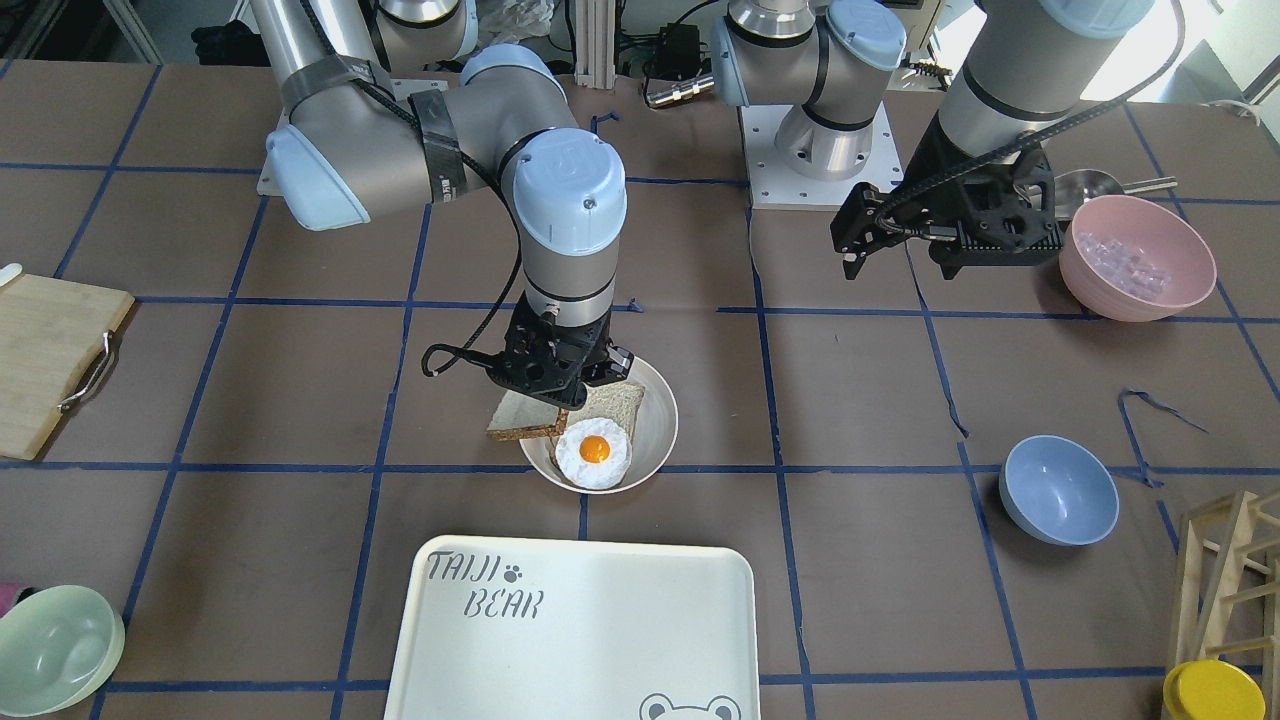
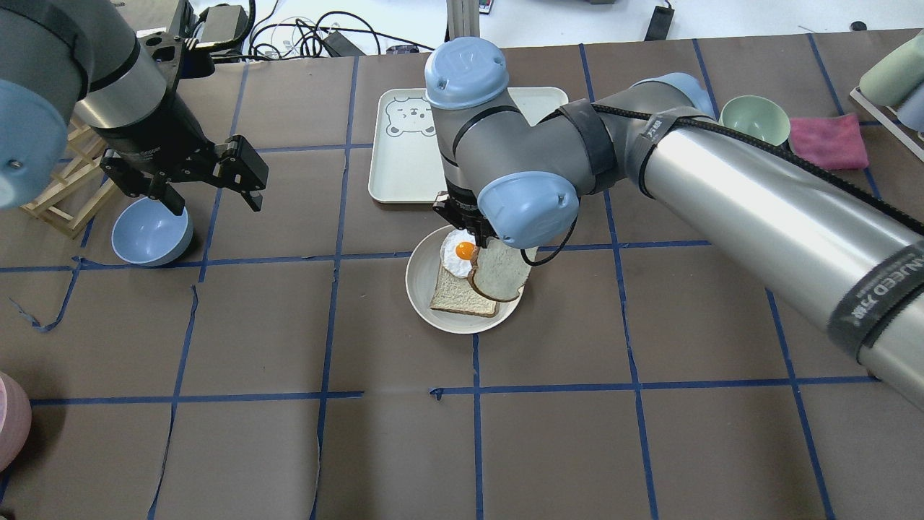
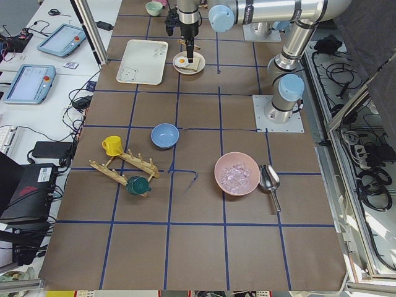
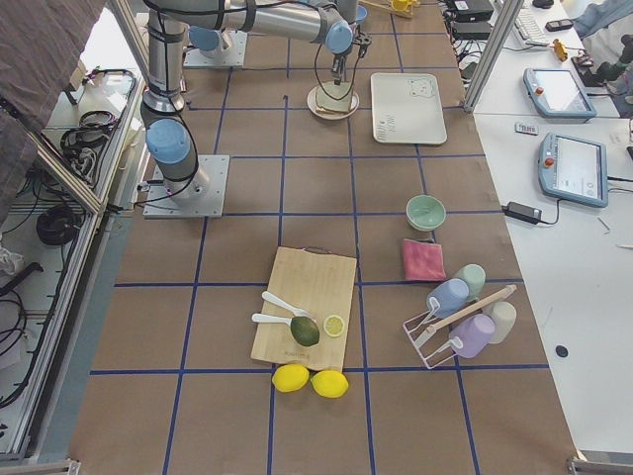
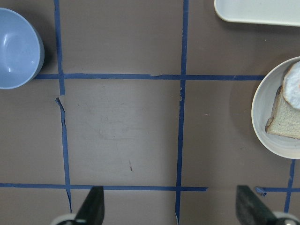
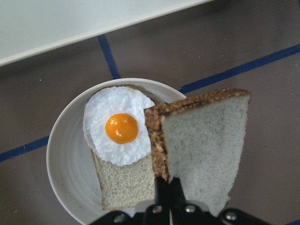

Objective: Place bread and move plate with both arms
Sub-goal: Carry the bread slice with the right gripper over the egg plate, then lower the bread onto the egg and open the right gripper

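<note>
My right gripper point(image 6: 164, 185) is shut on the bread point(image 6: 206, 145), a greyish-white slice with a dark brown crust. It holds the slice tilted over the right edge of the plate point(image 2: 419, 289). On the plate lie a paler tan slice point(image 2: 458, 297) and a fried egg point(image 2: 459, 253) on top of it. In the front-facing view the bread point(image 1: 520, 415) hangs below the right gripper point(image 1: 555, 378), over the plate's rim point(image 1: 665, 430). My left gripper point(image 2: 213, 193) is open and empty, well above the table to the plate's left; the plate's edge point(image 5: 262, 117) shows in its wrist view.
The "TAIJI BEAR" tray point(image 2: 404, 173) lies just beyond the plate. A blue bowl point(image 2: 151, 231) sits under the left arm, beside a wooden rack point(image 2: 65, 195). A pink bowl point(image 1: 1137, 255), a green bowl point(image 2: 754, 119) and a cutting board point(image 1: 50, 350) stand farther off.
</note>
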Action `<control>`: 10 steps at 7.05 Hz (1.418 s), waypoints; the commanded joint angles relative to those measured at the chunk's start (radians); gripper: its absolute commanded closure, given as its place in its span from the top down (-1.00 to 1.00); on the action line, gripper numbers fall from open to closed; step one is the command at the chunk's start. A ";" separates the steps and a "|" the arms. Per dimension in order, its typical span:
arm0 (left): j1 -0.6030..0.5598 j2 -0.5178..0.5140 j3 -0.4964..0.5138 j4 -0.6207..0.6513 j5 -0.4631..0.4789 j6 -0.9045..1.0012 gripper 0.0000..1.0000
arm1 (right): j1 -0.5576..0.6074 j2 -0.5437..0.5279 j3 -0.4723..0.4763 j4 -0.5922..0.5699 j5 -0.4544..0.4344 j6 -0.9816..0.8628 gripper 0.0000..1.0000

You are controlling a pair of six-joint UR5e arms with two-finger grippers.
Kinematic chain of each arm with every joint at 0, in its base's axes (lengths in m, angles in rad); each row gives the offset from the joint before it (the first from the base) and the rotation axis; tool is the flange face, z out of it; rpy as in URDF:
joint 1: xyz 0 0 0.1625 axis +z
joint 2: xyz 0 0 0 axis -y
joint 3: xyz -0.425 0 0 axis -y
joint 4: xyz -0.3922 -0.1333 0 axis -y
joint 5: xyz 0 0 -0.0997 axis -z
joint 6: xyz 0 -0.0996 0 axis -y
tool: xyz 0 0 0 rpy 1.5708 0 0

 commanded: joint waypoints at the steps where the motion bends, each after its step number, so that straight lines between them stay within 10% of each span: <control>1: 0.000 0.000 0.000 0.000 0.003 0.001 1.00 | 0.039 0.049 -0.001 -0.048 0.011 0.006 -1.00; 5: 0.000 -0.002 -0.002 0.000 0.005 0.001 1.00 | 0.047 0.086 0.004 -0.137 0.013 -0.008 -1.00; 9: 0.003 -0.008 0.001 0.001 -0.005 0.001 1.00 | 0.047 0.094 0.008 -0.247 0.002 -0.051 1.00; 10: 0.004 -0.021 0.000 0.000 0.005 -0.004 1.00 | 0.044 0.088 0.002 -0.250 0.006 -0.075 1.00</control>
